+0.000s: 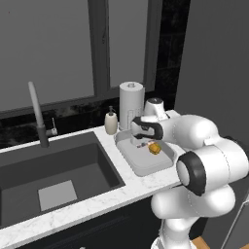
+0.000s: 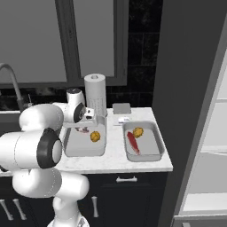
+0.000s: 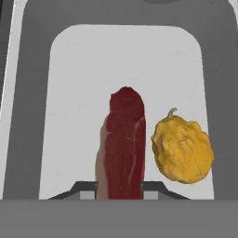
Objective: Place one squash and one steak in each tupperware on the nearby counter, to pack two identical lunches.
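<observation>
Red steak [image 3: 123, 148] between tool [image 3: 120, 189] tips, apparently gripped | squash [image 3: 182, 149] beside | tupperware [image 3: 32, 116]

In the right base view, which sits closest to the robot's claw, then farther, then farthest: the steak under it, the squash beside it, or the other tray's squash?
1. Steak, between the gripper tips.
2. Squash, same tray, just alongside.
3. Other squash, in the right tray.

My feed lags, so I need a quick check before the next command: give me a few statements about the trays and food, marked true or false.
1. The right tupperware holds a steak and a squash. True.
2. The left tupperware holds no squash. False: a squash lies in it.
3. In the hand view a steak lies between the pincer tips. True.
4. A squash lies in the sink. False: none is there.
</observation>
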Available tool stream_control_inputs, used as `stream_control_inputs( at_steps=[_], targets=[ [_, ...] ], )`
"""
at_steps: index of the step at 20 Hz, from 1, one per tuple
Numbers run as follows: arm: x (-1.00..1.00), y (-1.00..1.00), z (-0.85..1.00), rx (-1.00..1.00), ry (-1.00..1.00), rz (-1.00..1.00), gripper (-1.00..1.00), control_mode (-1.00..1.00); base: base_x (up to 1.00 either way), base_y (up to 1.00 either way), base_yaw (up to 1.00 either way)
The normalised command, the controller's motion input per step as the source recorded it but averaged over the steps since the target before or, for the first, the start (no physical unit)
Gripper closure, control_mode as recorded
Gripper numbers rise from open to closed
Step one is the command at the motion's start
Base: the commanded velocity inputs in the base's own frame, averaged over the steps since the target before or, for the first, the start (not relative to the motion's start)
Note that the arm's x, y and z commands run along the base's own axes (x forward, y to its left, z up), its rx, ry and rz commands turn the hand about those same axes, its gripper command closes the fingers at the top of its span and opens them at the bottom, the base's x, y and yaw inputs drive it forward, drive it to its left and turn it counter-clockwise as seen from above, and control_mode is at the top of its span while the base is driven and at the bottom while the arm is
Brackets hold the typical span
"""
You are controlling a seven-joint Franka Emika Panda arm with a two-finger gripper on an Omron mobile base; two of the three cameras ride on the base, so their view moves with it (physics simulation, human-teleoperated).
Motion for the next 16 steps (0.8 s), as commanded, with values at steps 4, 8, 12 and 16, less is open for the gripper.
stream_control_inputs(
  at_steps=[4, 8, 12, 16],
  targets=[
    [0.01, 0.04, -0.22, 0.0, -0.03, 0.15, 1.0, -1.0, 0.0, 0.0, 0.0],
    [-0.23, 0.0, -0.22, 0.0, -0.06, 0.08, 1.0, -1.0, 0.0, 0.0, 0.0],
    [-0.08, 0.0, -0.02, 0.0, -0.21, 0.06, 1.0, -1.0, 0.0, 0.0, 0.0],
    [0.09, 0.1, 0.0, 0.0, -0.15, 0.04, 1.0, -1.0, 0.0, 0.0, 0.0]
  ],
)
